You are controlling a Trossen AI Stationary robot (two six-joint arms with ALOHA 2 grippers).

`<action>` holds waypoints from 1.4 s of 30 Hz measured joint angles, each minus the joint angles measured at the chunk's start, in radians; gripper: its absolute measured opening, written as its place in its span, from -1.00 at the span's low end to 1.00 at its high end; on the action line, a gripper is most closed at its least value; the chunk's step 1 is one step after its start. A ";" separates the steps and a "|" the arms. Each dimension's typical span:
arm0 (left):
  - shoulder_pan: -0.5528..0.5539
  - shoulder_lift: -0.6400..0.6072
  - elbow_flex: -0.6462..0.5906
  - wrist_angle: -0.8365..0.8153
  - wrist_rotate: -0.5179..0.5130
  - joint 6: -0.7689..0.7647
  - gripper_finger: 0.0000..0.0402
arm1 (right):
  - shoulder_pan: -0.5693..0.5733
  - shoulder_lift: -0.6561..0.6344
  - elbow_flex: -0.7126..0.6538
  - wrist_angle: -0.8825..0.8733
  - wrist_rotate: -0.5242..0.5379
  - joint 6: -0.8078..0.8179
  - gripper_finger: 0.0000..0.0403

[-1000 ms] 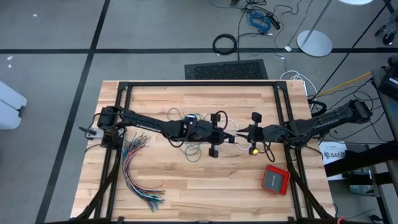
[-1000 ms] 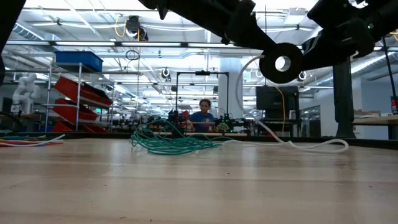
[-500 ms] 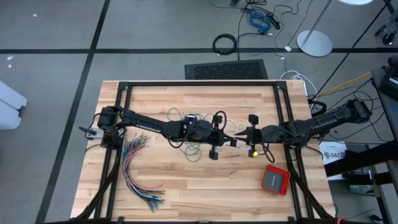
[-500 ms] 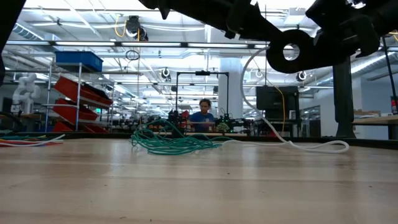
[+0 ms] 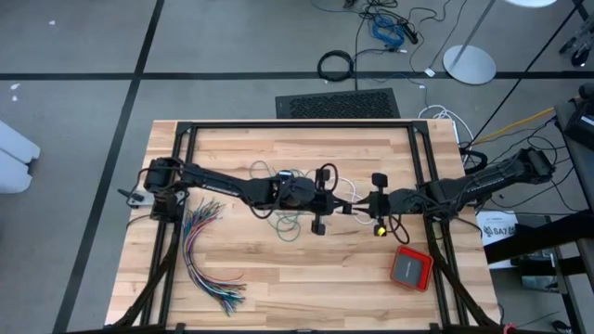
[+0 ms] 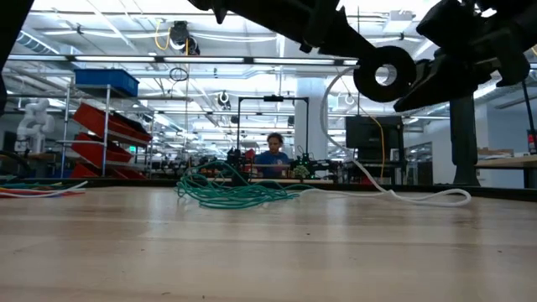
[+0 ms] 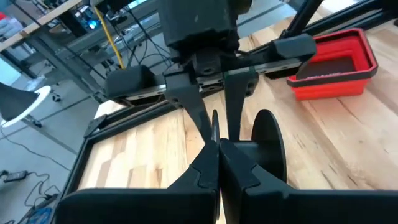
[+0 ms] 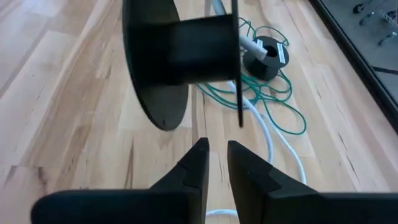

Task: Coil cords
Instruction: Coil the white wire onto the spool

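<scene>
The left end effector (image 5: 345,210), clenched on the rim of a black spool (image 8: 180,53), held it raised over the middle of the worktop (image 5: 278,278), while the right end effector (image 5: 368,205) faced it just beside, fingers slightly parted and grasping nothing. The teal-green cord (image 6: 231,193) lay in a loose tangle on the boards. A white cord (image 6: 403,197) trailed from the spool, whose core looked bare, so the coiling seemed barely begun.

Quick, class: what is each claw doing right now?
Left claw: shut, pinching a flange of the black spool.
Right claw: slightly open, holding nothing, just short of the spool.
</scene>
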 joint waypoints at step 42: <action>0.018 -0.004 0.003 -0.108 0.095 -0.094 -0.96 | 0.011 0.002 -0.003 0.118 -0.046 -0.087 -1.00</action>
